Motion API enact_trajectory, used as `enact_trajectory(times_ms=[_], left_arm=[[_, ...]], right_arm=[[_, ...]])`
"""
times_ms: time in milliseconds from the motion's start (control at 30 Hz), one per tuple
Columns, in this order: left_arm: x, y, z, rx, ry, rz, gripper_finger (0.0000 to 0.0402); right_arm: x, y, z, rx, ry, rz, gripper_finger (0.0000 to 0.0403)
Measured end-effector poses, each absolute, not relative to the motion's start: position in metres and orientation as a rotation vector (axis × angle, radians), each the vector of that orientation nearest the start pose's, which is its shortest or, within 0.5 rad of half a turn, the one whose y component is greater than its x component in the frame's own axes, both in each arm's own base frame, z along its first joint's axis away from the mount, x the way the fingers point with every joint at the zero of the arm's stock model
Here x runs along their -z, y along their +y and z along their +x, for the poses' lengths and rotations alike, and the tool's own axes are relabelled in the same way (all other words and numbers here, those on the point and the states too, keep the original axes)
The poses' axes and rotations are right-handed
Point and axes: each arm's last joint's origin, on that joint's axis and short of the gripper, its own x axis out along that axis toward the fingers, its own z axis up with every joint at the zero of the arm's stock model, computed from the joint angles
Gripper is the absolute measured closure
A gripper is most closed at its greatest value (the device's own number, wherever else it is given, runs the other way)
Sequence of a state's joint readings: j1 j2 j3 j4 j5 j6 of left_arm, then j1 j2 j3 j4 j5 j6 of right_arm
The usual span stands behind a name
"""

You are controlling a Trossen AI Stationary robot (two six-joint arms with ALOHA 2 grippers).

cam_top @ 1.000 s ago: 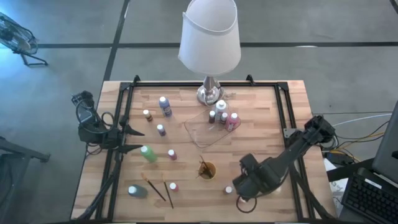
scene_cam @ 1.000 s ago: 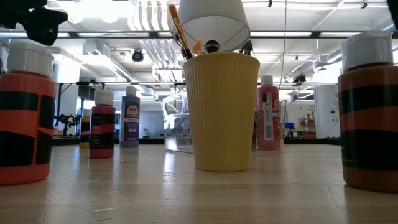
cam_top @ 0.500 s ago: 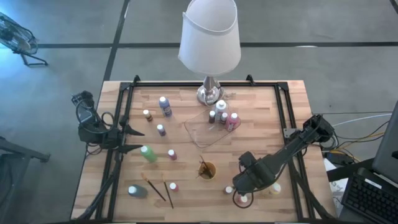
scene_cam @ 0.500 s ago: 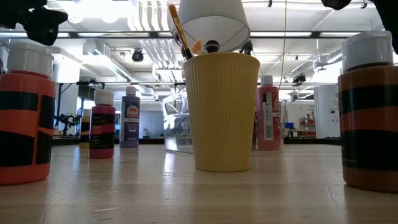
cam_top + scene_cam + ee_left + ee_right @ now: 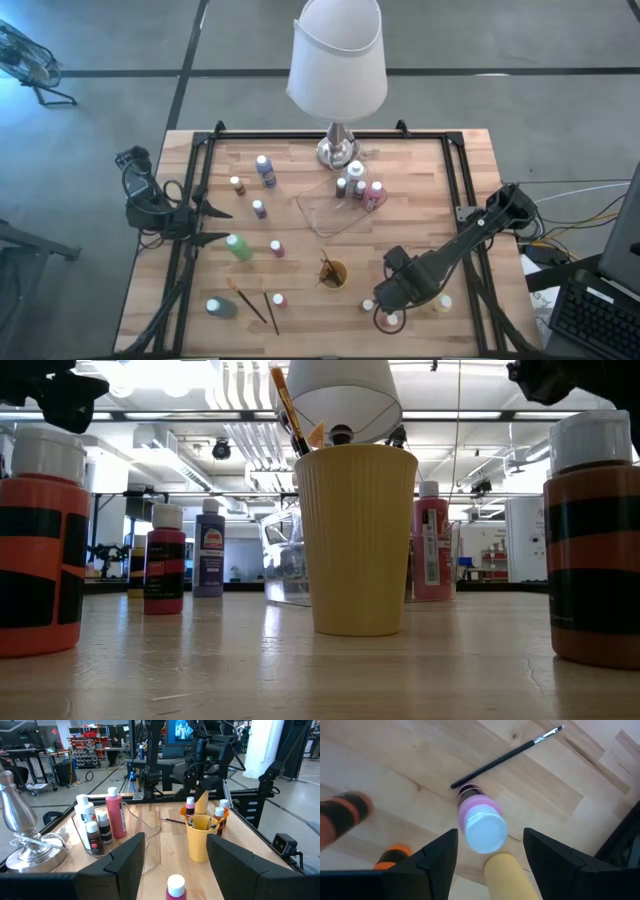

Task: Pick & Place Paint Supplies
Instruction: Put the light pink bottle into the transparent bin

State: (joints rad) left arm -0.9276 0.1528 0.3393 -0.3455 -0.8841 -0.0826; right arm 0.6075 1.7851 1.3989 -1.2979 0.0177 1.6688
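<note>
Paint bottle point(image 5: 481, 822), the pink one with the white cap, stands at about 5 o'clock on the table point(image 5: 420, 200), directly under the right gripper point(image 5: 385, 318). Its fingers point(image 5: 430, 862) are apart on both sides of the cap and hold nothing. A yellow bottle point(image 5: 510, 875) stands near it, and a brush point(image 5: 507, 755) lies just beside, so closing off-centre could tip the pink bottle or push the neighbour. The left gripper point(image 5: 215, 224) waits open at 9 o'clock.

Right claw point(image 5: 389, 318) open, left claw point(image 5: 222, 225) open
</note>
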Motion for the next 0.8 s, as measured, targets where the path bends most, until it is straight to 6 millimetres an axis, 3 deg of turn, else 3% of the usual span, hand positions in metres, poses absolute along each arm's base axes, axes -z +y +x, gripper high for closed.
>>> enact_trajectory(times_ms=[800], left_arm=[[-0.2344, -0.0455, 0.0621, 0.039, 0.100, 0.043, 0.0183]], right_arm=[[-0.2193, 0.1773, 0.2599, 0.902, 1.430, 0.739, 0.0251]])
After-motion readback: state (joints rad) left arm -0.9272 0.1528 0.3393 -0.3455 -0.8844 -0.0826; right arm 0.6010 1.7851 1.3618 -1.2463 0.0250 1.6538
